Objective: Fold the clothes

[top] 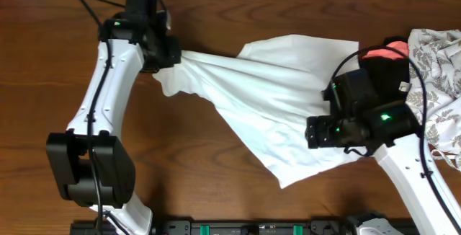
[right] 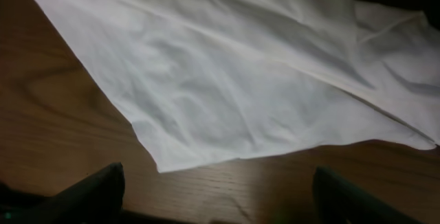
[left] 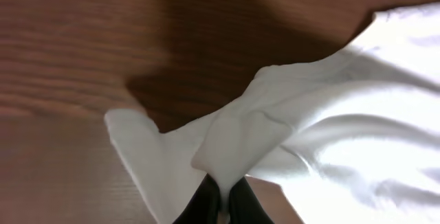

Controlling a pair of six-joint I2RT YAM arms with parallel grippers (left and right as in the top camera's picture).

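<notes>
1. Your left tool (left: 223,203) is pinching a bunched edge of the T-shirt (top: 281,98), its jaws shut on the cloth.
2. The shirt is lying on the desk (top: 216,184) between both arms, its long axis running diagonally from that pinch to the near hem corner.
3. Your right tool (right: 220,196) is hanging wide open and holding nothing, with the hem edge just ahead of it, so this arm is nearer.
4. Bare desk is lying open at near-left, while a patterned cloth (top: 439,69) is crowding the right side.
</notes>
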